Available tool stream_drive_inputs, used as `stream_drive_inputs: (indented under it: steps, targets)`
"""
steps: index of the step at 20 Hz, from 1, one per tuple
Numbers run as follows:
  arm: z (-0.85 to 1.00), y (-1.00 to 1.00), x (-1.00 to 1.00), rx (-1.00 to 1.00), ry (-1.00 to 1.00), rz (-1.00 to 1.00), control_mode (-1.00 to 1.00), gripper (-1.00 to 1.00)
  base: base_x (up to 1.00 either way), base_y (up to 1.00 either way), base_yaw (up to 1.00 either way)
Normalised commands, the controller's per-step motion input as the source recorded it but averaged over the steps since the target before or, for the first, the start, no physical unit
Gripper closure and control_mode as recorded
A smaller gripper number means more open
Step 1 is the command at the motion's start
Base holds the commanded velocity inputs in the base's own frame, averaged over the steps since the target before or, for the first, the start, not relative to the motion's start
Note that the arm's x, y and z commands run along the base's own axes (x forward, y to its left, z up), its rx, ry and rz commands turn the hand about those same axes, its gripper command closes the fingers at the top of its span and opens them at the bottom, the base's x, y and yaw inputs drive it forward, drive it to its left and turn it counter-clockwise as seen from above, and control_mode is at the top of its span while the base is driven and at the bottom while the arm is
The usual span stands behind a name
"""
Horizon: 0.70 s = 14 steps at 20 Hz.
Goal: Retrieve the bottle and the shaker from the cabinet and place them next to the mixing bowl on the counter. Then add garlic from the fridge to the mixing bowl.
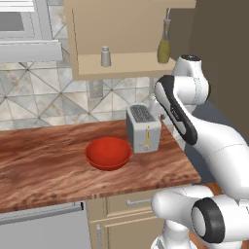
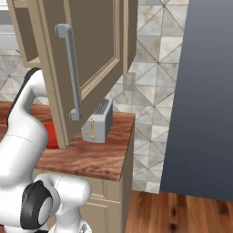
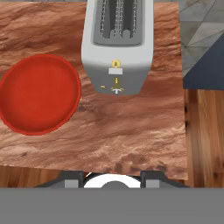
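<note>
The cabinet [image 1: 121, 63] stands open above the counter [image 1: 48, 165]. On its shelf the small grey shaker [image 1: 105, 56] stands at the left and the olive-yellow bottle [image 1: 164, 46] at the right end. The red mixing bowl [image 1: 108, 153] sits on the counter just left of the toaster, and shows again in the hand view [image 3: 38, 94]. My gripper [image 3: 113, 177] hangs high over the counter's front edge, pointing down, its fingers apart with nothing between them. The wall [image 2: 205, 91] rises as a tall grey slab right of the counter. The garlic is out of view.
A grey toaster [image 1: 143, 127] stands right of the bowl near the counter's right end [image 3: 118, 39]. The open cabinet door [image 2: 91, 54] with its grey handle [image 2: 70, 68] juts out over the counter. Wood floor [image 2: 182, 214] lies right of the counter, in front of the grey wall.
</note>
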Motion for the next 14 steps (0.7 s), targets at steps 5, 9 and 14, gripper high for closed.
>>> stream_drive_inputs:
  steps: [5,9,14]
  targets:
    - [0.0,0.09,0.0,0.0,-0.02,0.0,-1.0,-1.0,0.0,0.0,0.0]
    - [0.07,0.84,0.03,0.0,-0.06,-0.01,-1.0,-1.0,0.0,0.0,0.0]
    - [0.56,0.71,0.16,-0.06,-0.39,0.0,-1.0,-1.0,0.0,0.0,0.0]
